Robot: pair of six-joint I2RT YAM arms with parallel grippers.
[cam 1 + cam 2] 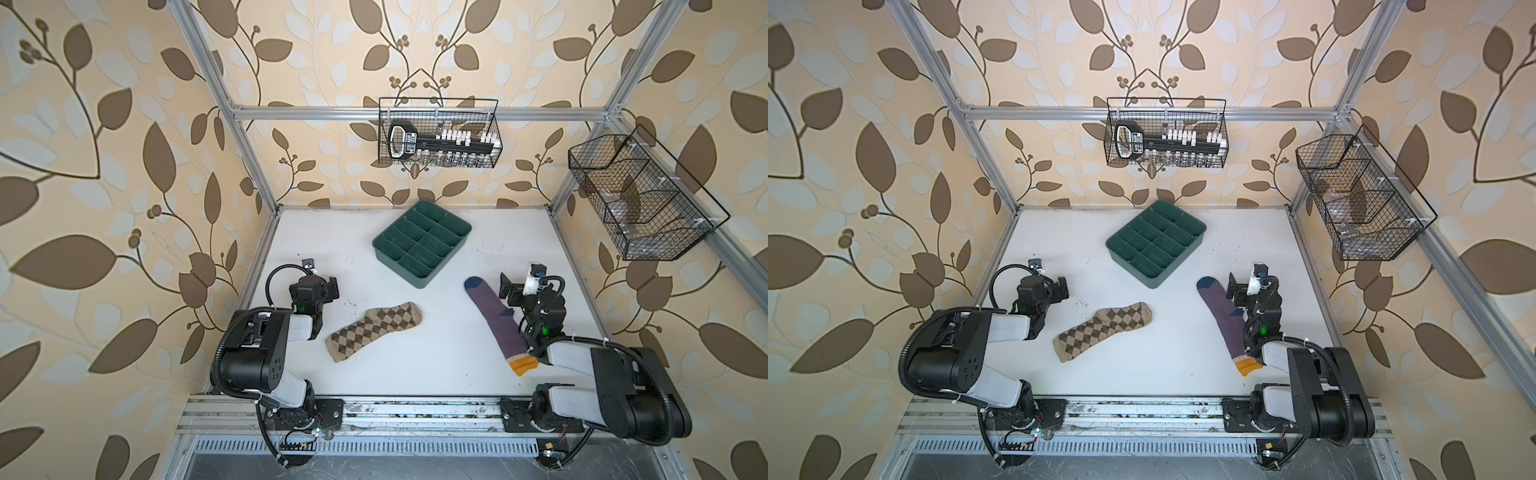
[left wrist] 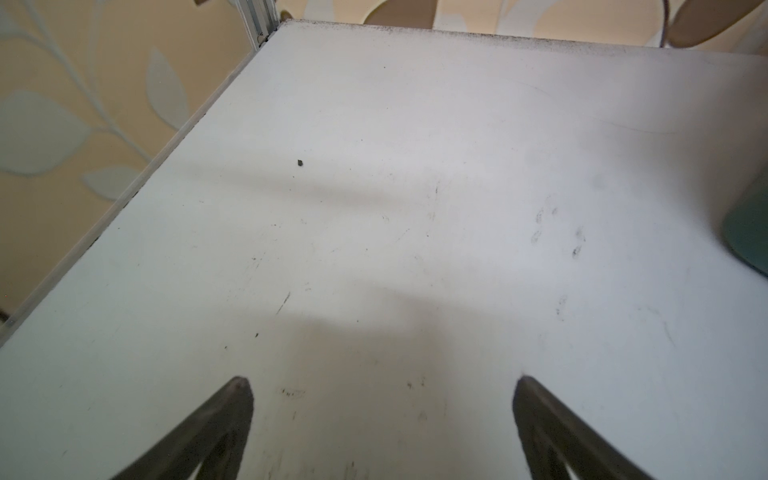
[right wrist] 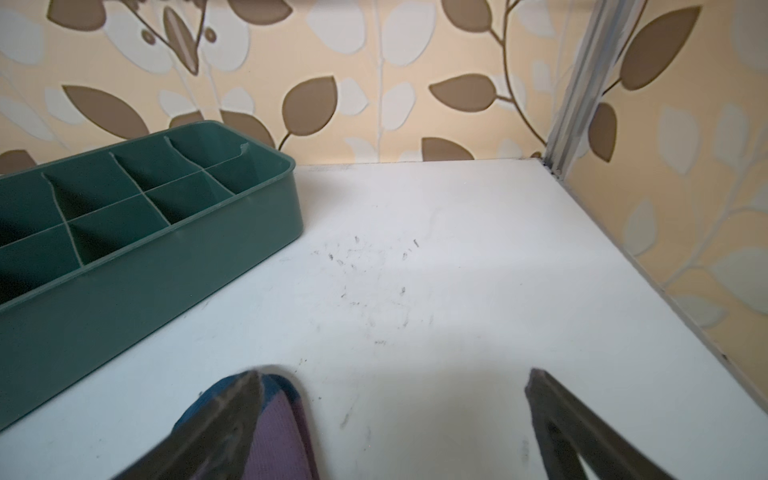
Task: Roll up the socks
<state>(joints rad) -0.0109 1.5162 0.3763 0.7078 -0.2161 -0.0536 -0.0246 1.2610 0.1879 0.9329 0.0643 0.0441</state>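
With the argyle sock and purple sock laid flat before the green divided tray, the left gripper and right gripper are held with jaws spread and empty, ready for grasping.

tan argyle sock flat, unrolled, purple sock flat, well apart

No text, brand or number is legible in any view. One dark label sits on the handle end of the black rack inside the back wire basket. It carries pale lettering in both top views, but the characters are too small and blurred to read.
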